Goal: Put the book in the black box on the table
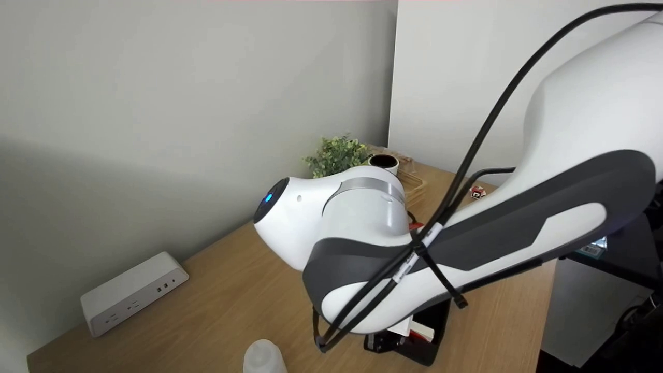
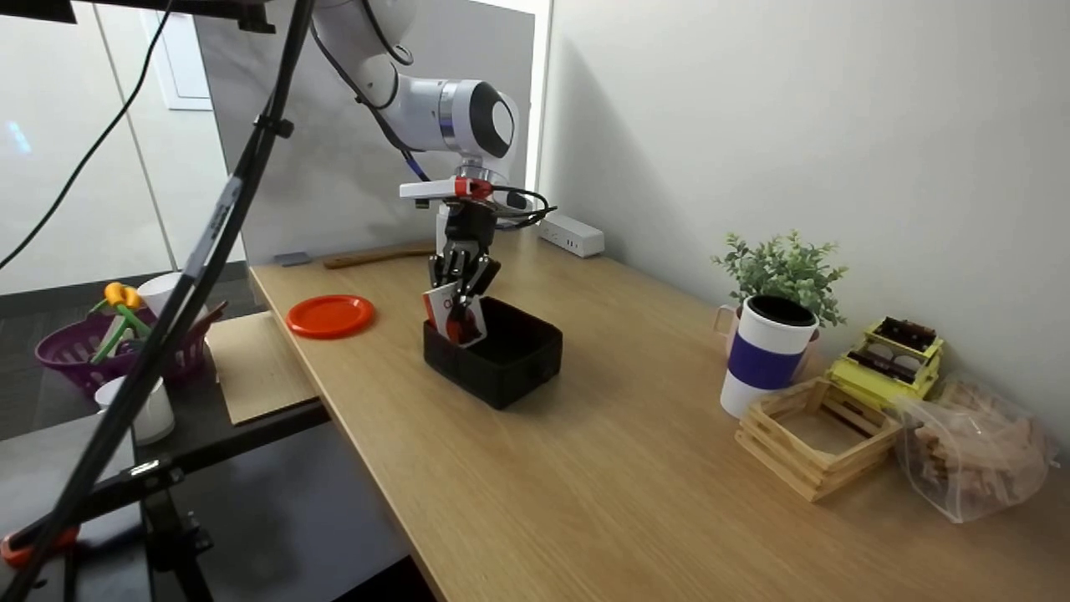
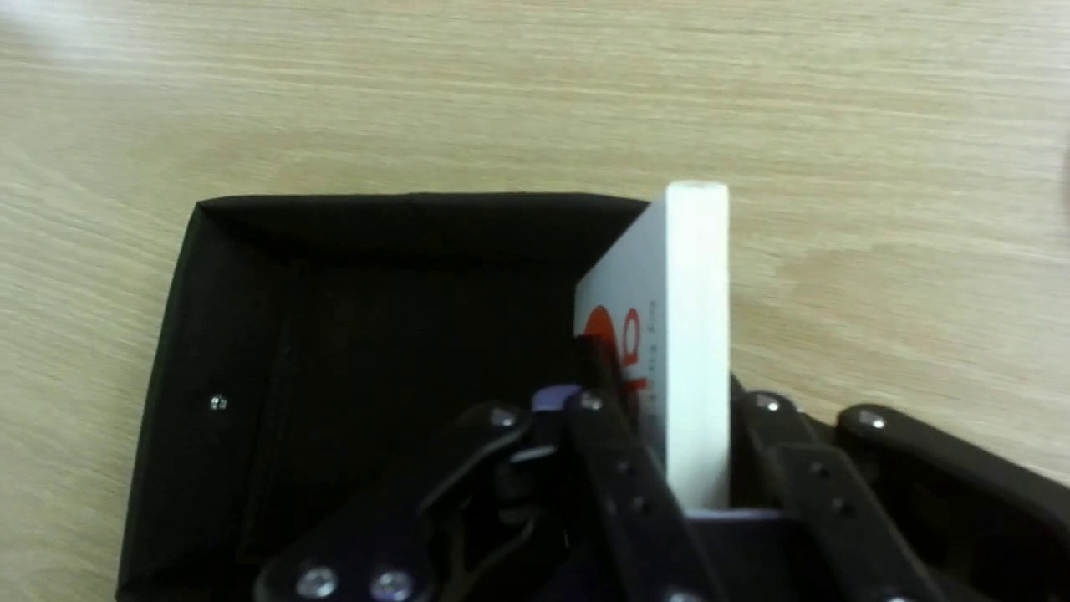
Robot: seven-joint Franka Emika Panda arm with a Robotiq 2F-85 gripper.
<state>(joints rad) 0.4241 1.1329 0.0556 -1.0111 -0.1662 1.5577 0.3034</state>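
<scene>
Fingers (image 3: pixel 635 502), dark and jointed, are clamped on the book (image 3: pixel 700 334), one on each broad side, so the gripper (image 3: pixel 681 401) holds it on edge: its narrow pale side is toward the wrist view, and its white cover with red print faces the middle of the black box (image 3: pixel 221 359). In an exterior view the book (image 2: pixel 443 301) is tilted, its lower part down inside the box close to one side and its top above the rim; whether it touches the bottom is hidden. The box sits on the wood-grain table (image 2: pixel 585 468). Above, the arm (image 1: pixel 492 243) bends down to the gripper, and in an exterior view it covers part of the box. Near the box, by the table's edge, lies a red plate (image 2: pixel 330 316). Farther off are a long wooden stick (image 2: pixel 380 256) and a white power strip (image 1: pixel 134 290), the strip close to the wall (image 1: pixel 207 103). Well apart, toward the opposite end of the table, stand a white cup (image 2: pixel 762 368) with a blue band, a leafy plant (image 2: pixel 790 272), a small wooden crate (image 2: pixel 859 458) and a clear bag (image 2: pixel 974 456) of light brown pieces. Beyond the table's long edge, lower down, are a purple basket (image 2: pixel 71 359) and a white mug (image 2: pixel 152 414).
</scene>
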